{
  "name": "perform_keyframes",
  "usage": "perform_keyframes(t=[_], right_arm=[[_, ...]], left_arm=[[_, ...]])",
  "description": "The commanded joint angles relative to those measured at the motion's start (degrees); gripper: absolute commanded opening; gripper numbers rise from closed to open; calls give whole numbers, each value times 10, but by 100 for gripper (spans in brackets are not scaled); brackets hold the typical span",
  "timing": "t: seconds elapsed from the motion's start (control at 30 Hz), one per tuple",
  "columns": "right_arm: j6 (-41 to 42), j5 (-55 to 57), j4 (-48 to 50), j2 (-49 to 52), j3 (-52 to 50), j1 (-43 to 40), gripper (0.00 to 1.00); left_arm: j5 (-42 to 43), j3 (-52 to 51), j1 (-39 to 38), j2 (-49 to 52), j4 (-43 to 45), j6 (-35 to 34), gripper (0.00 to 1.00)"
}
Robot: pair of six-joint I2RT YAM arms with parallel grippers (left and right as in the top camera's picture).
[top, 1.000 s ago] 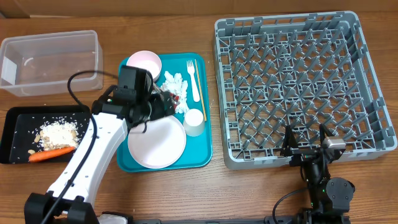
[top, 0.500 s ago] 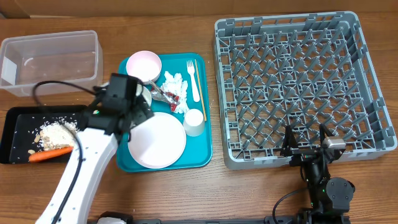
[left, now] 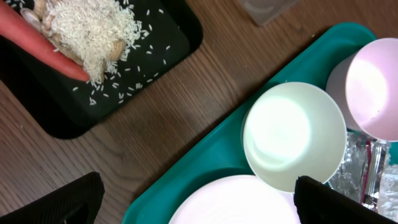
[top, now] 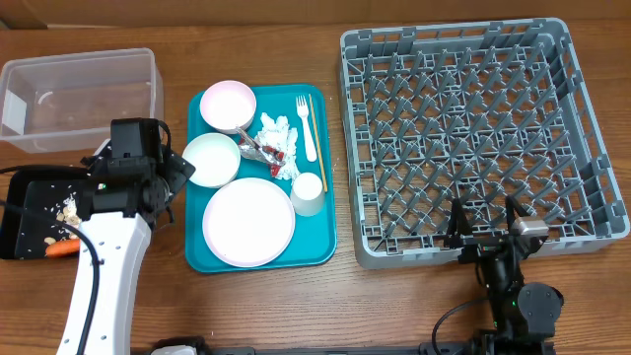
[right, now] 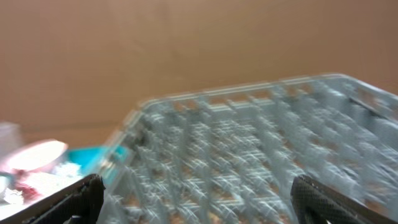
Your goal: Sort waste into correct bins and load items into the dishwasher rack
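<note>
My left gripper point(top: 170, 177) point(left: 202, 211) hangs open and empty over the left edge of the teal tray point(top: 325, 247), between the black tray point(top: 25, 212) and a white bowl point(top: 212, 159) point(left: 292, 134). The carrot point(left: 37, 43) and rice scraps point(left: 93, 31) lie in the black tray. On the teal tray are the plate point(top: 248, 222), a pinkish bowl point(top: 228, 105), the cup point(top: 308, 192), fork point(top: 306, 126), stick point(top: 317, 138), napkins point(top: 276, 133) and the wrapper point(top: 264, 150). My right gripper point(top: 485, 225) point(right: 199, 199) stands open at the front edge of the grey rack point(top: 473, 128).
A clear plastic tub point(top: 79, 99) stands at the back left, behind the black tray. My left arm lies across part of the black tray. The right wrist view is blurred and shows the rack point(right: 249, 143) and part of the teal tray.
My left arm has swung left, off the teal tray and toward the black tray, uncovering the white bowl. The right arm has not moved.
</note>
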Motion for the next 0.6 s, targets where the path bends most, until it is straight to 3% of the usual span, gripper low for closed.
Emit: perform_keyframes(t=[0.0,0.13,0.43,0.57], right_arm=[[108,-163,62,-5,-6,-2,100],[258,-312,161,-5,-6,-2,100],[385,-311,294,-5,-3,-2,100],[384,-309,276,0,47,-2,100]], left_arm=[[32,6,5,12,12,54,100],[155,8,31,12,44,169,100],[161,17,102,12,42,164,100],[134,17,118,12,57,162,100]])
